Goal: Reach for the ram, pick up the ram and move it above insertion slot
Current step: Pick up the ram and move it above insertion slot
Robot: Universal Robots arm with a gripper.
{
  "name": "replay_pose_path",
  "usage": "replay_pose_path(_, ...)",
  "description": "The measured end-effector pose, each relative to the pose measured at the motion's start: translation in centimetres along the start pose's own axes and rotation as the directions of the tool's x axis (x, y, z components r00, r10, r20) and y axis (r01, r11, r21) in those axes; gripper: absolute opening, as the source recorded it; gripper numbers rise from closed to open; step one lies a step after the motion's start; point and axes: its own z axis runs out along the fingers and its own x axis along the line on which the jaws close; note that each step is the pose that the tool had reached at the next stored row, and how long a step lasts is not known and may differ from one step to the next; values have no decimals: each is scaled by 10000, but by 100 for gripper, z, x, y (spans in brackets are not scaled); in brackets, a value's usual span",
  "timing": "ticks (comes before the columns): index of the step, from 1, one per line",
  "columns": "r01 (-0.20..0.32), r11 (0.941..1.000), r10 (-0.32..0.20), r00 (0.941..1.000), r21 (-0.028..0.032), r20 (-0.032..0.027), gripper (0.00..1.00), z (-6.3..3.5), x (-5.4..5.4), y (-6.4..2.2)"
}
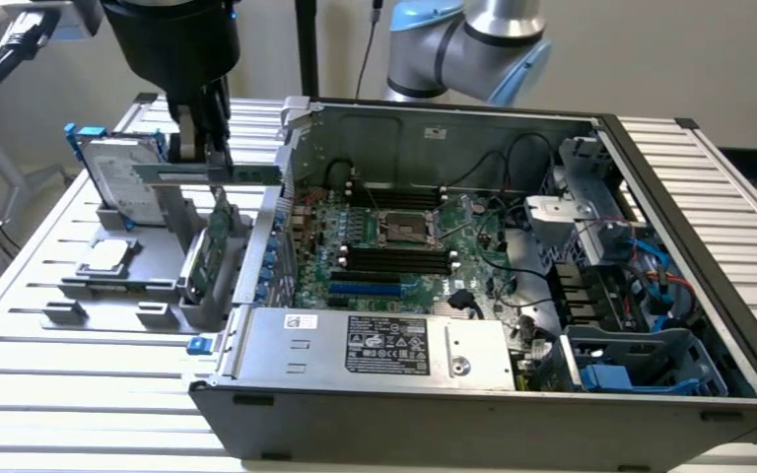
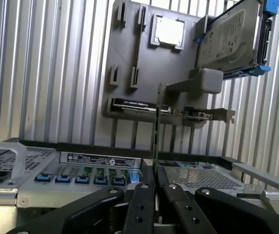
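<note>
Carrying step: gripper (image 1: pixel 208 158) clamped nearly shut on the ram (image 1: pixel 208 174), held level above the grey parts holder (image 1: pixel 155 261), beside the open computer case (image 1: pixel 694 197). Seen edge-on between the fingers (image 2: pixel 141 204) from the wrist. Probably calls for travel over the motherboard's black memory slots (image 1: pixel 389 259).

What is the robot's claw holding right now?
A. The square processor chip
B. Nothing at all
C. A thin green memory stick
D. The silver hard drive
C. In the exterior view the jaws of the gripper pinch the ram, lifted off the grey holder, while the hard drive and processor chip sit in the holder.
</note>
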Motion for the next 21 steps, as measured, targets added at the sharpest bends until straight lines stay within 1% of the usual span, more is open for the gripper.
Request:
replay_pose_path(12, 1, 10000, -1, 10000, 0, 5, 14, -129, -39, -504)
replay_pose_path(18, 2, 10000, -2, 10000, 0, 5, 14, -136, -41, -777)
replay_pose_path(21, -1, 10000, 1, 10000, -2, -19, 14, -106, -97, -906)
